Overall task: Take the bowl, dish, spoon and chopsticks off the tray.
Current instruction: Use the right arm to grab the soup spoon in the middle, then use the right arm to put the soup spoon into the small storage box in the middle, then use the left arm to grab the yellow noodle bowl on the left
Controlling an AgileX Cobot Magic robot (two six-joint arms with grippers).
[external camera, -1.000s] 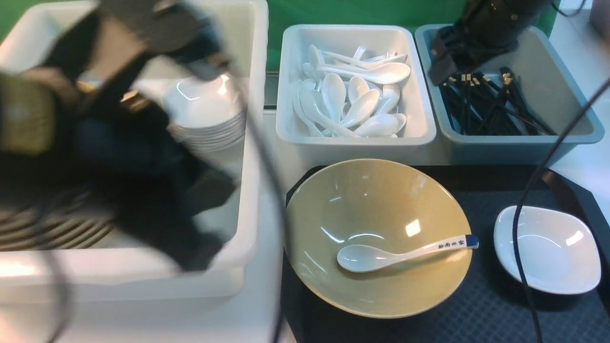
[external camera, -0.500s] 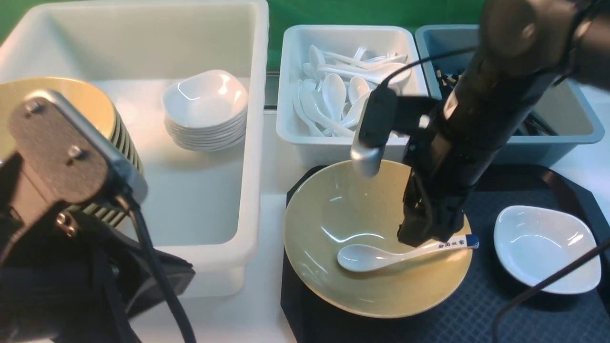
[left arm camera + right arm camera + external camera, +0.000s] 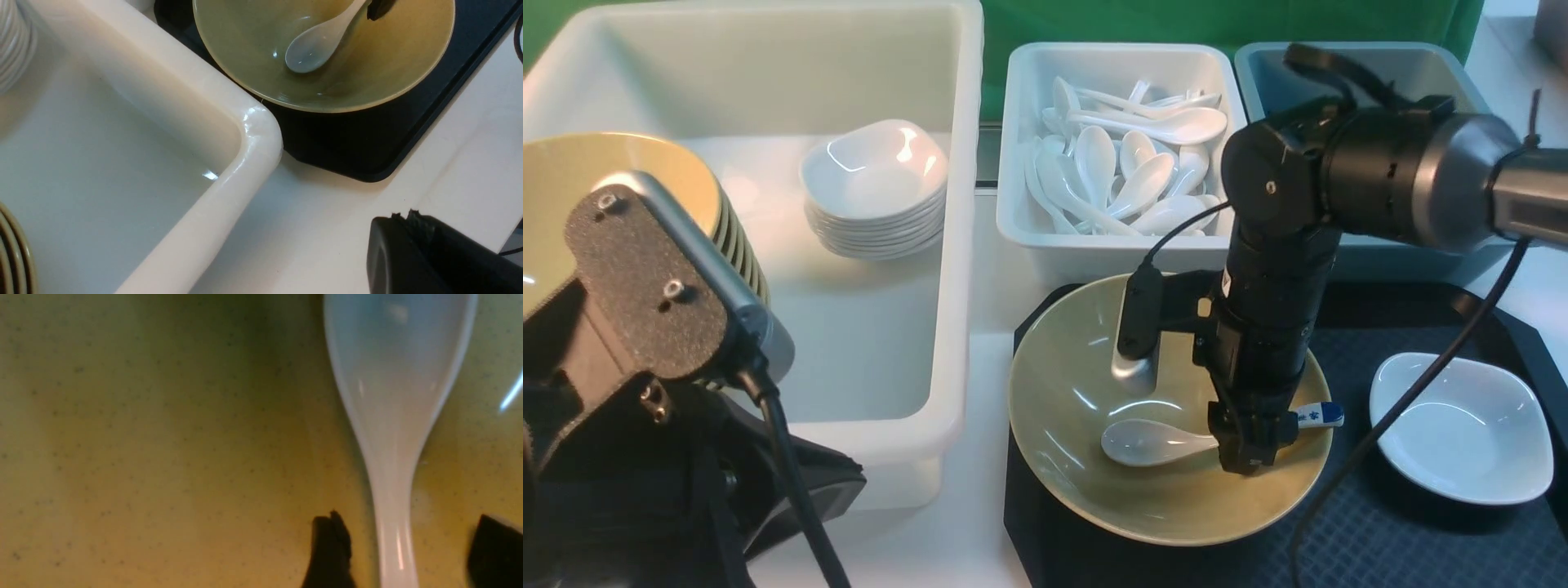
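Note:
The yellow bowl [image 3: 1078, 457] stands on the left part of the black tray [image 3: 1380, 539]. The white spoon [image 3: 1152, 441] lies inside it, with its blue-tipped handle on the right rim. My right gripper [image 3: 1250, 457] is down in the bowl and open. In the right wrist view its fingers [image 3: 331, 547] stand on either side of the spoon handle [image 3: 394, 539] without touching it. The white dish [image 3: 1462, 429] sits on the tray's right. My left gripper [image 3: 402, 214] looks shut and empty over the table by the tray's corner [image 3: 359, 151]. No chopsticks show on the tray.
A large white tub [image 3: 964, 245] on the left holds stacked white dishes [image 3: 874, 188] and stacked yellow bowls [image 3: 572, 180]. Behind the tray are a white tub [image 3: 1127, 249] of spoons and a grey-blue bin [image 3: 1421, 61], partly hidden by my right arm.
My right arm came from the grey-blue bin down into the bowl and now straddles the spoon handle. My left arm swung back from over the large tub to the near left.

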